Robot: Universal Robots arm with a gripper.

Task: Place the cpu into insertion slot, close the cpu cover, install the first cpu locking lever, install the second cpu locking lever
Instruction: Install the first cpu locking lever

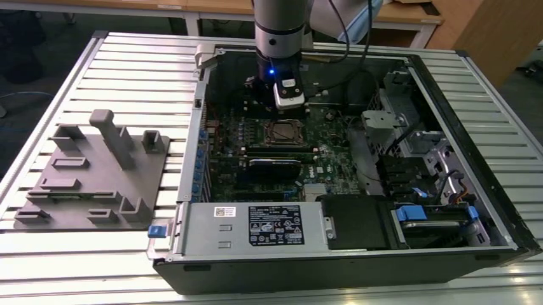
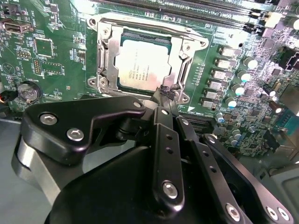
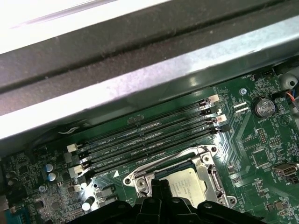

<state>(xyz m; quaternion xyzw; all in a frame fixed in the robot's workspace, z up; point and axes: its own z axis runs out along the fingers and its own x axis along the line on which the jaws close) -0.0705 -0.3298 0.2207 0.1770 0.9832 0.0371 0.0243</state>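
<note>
Dull silver-grey square cpu seated in the metal-rimmed insertion slot, silvery cover frame lying around it. Black jaws pinched narrow just beside its corner, gripping nothing.

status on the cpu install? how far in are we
Done: the cpu sits in the slot and the cover is down around it. In hand: the gripper is at the socket's edge, its tips by a lever. Whether either lever is latched can't be told.
</note>
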